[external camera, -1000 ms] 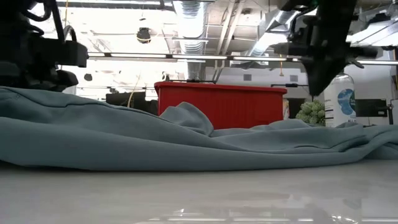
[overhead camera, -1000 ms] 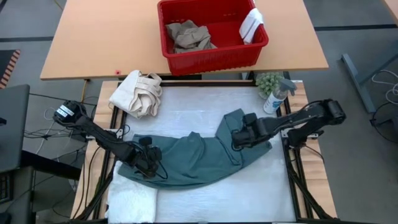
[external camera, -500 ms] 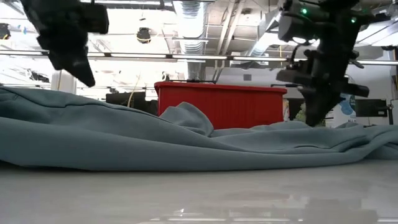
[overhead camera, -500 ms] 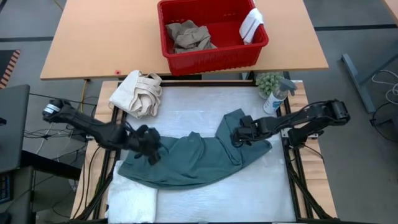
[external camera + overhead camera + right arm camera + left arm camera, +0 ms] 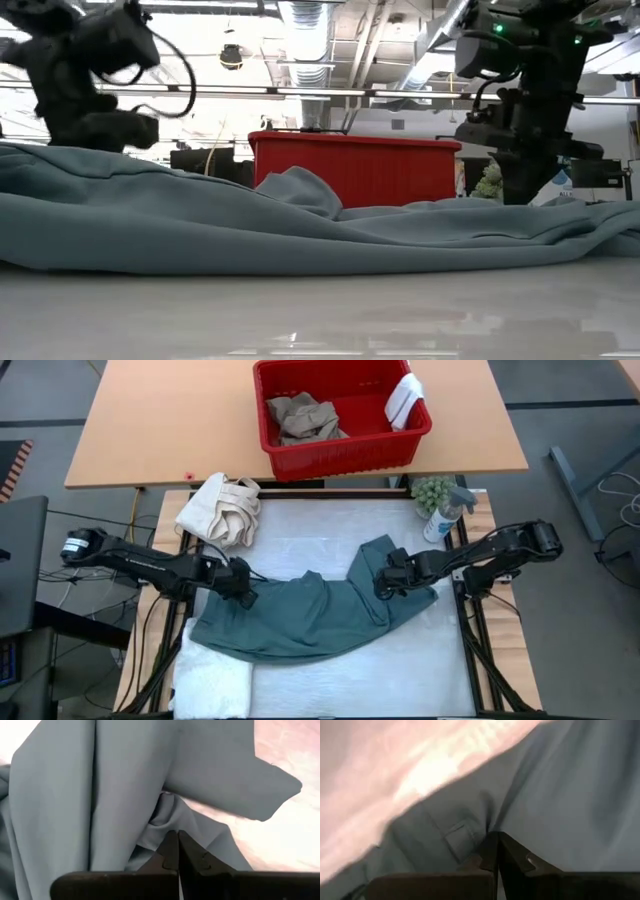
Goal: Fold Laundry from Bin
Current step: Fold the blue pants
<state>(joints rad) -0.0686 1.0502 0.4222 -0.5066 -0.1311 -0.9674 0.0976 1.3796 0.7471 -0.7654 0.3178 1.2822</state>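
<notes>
Pinching teal-green garment (image 5: pixel 310 622) at two points: left gripper (image 5: pixel 243 588), shifted from 7 o'clock up to 9 o'clock edge, clamped on fabric; right gripper (image 5: pixel 385 586), 3 o'clock, clamped on fold. Both newly closed. Likely ready for lift and spread. Bin (image 5: pixel 345 455) at 12 o'clock, trousers (image 5: pixel 300 417) inside.

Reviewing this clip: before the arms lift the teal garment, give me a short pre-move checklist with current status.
1. Left gripper shut on the teal garment at its left edge: ok.
2. Right gripper shut on a fold of the garment's right part: ok.
3. Garment spread flat: not ok, bunched.
4. Spray bottle clear of the right arm: cannot tell, it stands close.
5. Red bin emptied: not ok, khaki trousers and a white cloth remain.
</notes>
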